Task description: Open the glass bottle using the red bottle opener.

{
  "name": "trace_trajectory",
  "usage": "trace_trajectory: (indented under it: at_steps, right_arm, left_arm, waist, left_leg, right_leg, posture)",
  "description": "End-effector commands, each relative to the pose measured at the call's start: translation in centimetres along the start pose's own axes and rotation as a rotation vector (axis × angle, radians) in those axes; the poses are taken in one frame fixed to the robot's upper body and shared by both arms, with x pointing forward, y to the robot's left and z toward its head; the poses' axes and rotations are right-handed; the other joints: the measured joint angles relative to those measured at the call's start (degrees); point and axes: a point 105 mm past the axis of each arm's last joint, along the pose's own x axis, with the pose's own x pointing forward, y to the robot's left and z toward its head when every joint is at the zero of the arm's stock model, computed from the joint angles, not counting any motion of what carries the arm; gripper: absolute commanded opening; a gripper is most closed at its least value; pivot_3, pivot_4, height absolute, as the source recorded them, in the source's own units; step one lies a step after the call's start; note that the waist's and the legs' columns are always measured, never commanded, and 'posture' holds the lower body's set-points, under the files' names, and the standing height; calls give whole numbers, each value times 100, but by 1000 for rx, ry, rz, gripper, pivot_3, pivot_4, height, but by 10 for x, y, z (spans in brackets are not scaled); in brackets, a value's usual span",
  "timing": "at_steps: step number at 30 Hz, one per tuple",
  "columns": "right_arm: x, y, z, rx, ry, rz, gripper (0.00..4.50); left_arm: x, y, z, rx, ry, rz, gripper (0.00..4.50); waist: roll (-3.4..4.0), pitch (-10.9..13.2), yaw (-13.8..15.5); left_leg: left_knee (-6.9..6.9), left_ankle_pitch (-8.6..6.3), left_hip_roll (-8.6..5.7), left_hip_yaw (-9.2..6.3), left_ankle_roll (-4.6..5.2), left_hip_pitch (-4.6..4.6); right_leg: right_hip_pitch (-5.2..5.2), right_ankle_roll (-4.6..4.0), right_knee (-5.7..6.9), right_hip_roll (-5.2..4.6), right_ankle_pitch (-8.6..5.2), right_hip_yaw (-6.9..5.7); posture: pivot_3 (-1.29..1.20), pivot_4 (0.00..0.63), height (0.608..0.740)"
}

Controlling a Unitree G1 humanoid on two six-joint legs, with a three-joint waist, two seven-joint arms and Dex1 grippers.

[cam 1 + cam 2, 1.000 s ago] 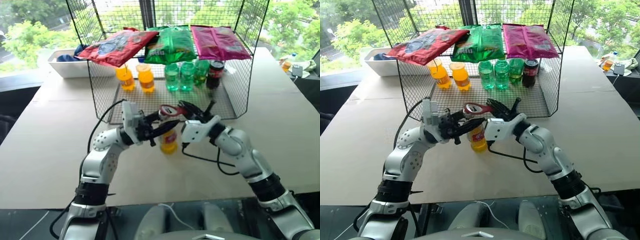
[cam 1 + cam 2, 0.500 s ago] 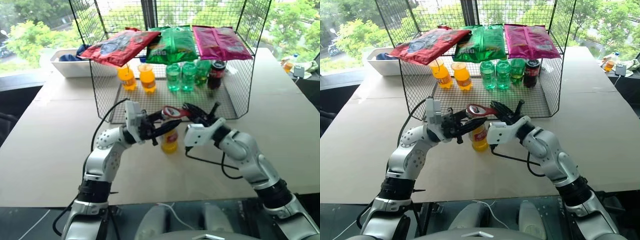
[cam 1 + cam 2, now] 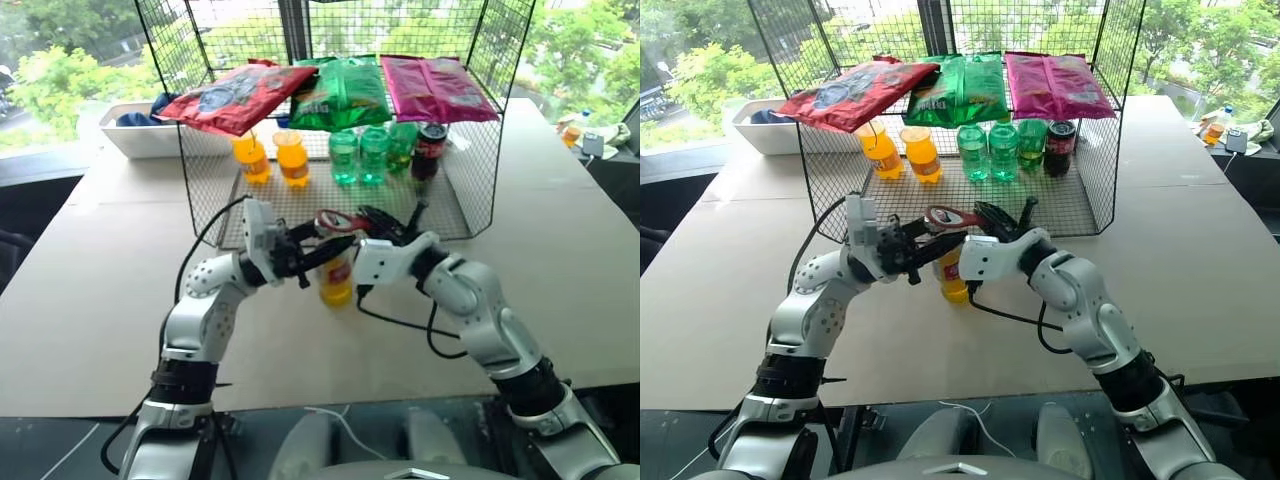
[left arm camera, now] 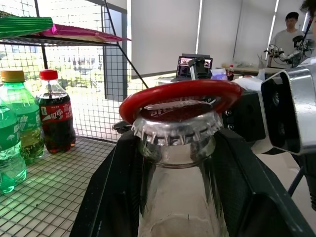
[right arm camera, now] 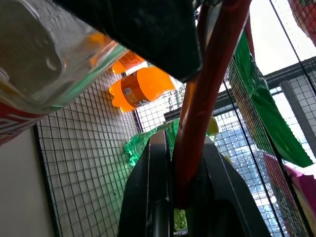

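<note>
Bottle (image 3: 336, 278) stands on bench (image 3: 90, 300) just in front of the wire rack (image 3: 200, 190), neck pinched by left tool (image 4: 177, 197). Right tool (image 5: 175, 192) is pressed together on opener (image 4: 180, 94) handle, w/ ring sitting over cap (image 4: 175, 129). To do it well: seat ring lip under cap edge, keep left grip firm, lever handle up smoothly w/o tipping bottle.

Right end effector (image 3: 985, 222) held red bottle opener (image 3: 945, 216) over cap.
</note>
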Motion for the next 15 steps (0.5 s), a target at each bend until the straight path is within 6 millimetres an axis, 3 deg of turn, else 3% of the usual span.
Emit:
trace_trajectory:
  at_steps: [1, 12, 15]
  right_arm:
    - [2, 53, 5, 97, -9, 164, 0]
    - [2, 58, 3, -170, -34, 213, 0]
    - [5, 56, 3, -170, -40, 210, 0]
  left_arm:
    - [-1, 0, -14, -22, 78, 9, 1709]
    - [-3, 2, -13, -31, 101, -9, 1709]
    - [-3, 2, -14, -31, 101, -6, 1709]
  waist:
    - [0, 0, -1]
    - [3, 3, -8]
    - [3, 3, -6]
  left_leg:
    - [0, 0, 0, 0, 0, 0]
    - [-2, 0, -1, -3, -2, 0]
    - [-5, 1, 0, -6, -3, 0]
  right_leg:
    - [0, 0, 0, 0, 0, 0]
    - [0, 1, -3, 3, -1, 0]
    - [0, 1, -4, 4, -2, -1]
  posture:
    - [0, 150, 740]
    - [0, 150, 740]
    - [0, 150, 740]
